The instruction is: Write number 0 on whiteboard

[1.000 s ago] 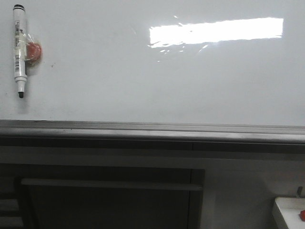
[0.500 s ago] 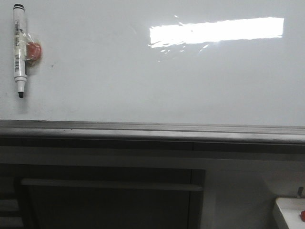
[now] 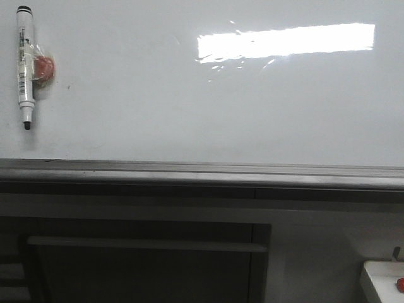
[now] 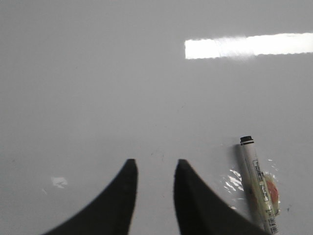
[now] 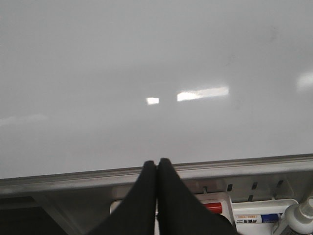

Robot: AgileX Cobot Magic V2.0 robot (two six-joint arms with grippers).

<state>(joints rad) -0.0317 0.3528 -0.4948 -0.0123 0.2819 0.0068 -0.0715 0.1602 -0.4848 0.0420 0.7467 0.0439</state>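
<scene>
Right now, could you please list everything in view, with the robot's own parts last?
whiteboard: one, glossy white, upright ahead, nothing written on it.
ledge: one, grey metal, along the whiteboard's lower edge.
marker: one, white with black ends, held upright at the whiteboard's upper left.
magnet: one, red, beside the marker.
cabinet: one, dark grey, below the ledge.
tray: one, white, lower right.
left gripper: black, jaws apart, empty.
right gripper: black, jaws together.
</scene>
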